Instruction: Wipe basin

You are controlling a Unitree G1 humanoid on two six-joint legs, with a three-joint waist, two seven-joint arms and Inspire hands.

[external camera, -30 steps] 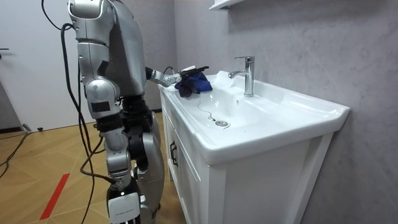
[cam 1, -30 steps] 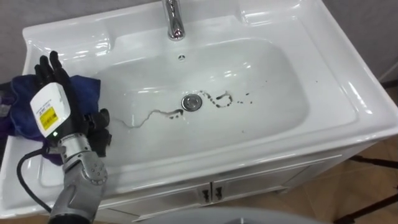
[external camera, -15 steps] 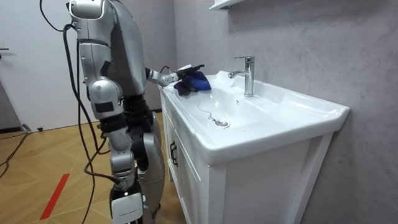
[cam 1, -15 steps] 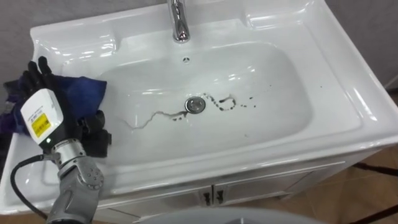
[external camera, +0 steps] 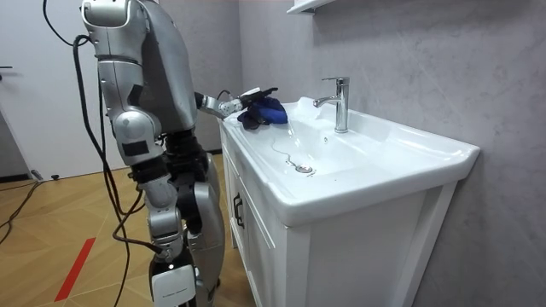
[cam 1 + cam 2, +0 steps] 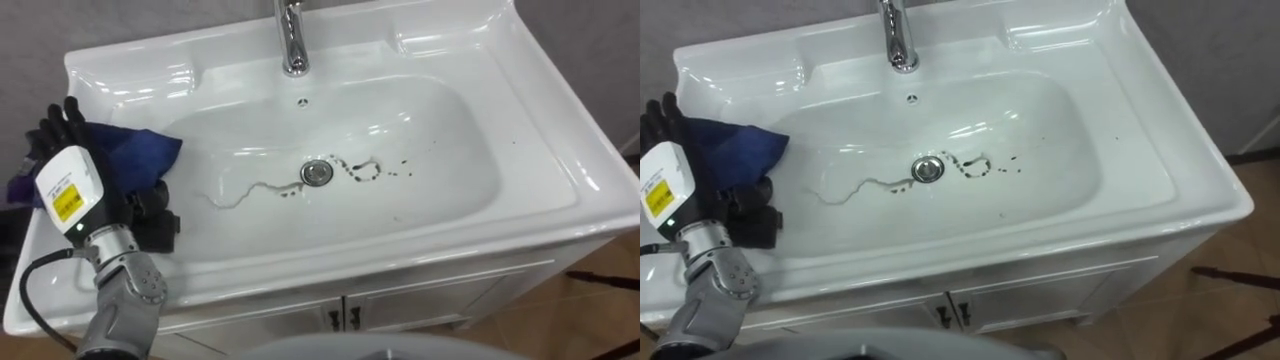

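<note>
The white basin (image 6: 560,150) has dark squiggly marks (image 6: 360,168) beside its drain (image 6: 316,172) and a thin streak running left from it. A dark blue cloth (image 6: 140,155) lies bunched on the basin's left rim, partly hanging into the bowl. My left hand (image 6: 70,185) rests on top of the cloth, its dark fingers stretched out toward the back and its thumb down by the bowl's edge. In the room view I stand at the front of the basin, with the left hand (image 5: 247,95) and cloth (image 5: 269,109) at its far corner.
A chrome faucet (image 6: 292,40) stands at the back middle of the basin. The vanity cabinet's white doors (image 6: 400,305) are below the front rim. A grey wall runs behind the basin, and wood floor lies to the right.
The whole eye view has shifted, so my head moved. Relative to the basin, my left hand has slid a little further left on the cloth. In the room view my body has leaned slightly away.
</note>
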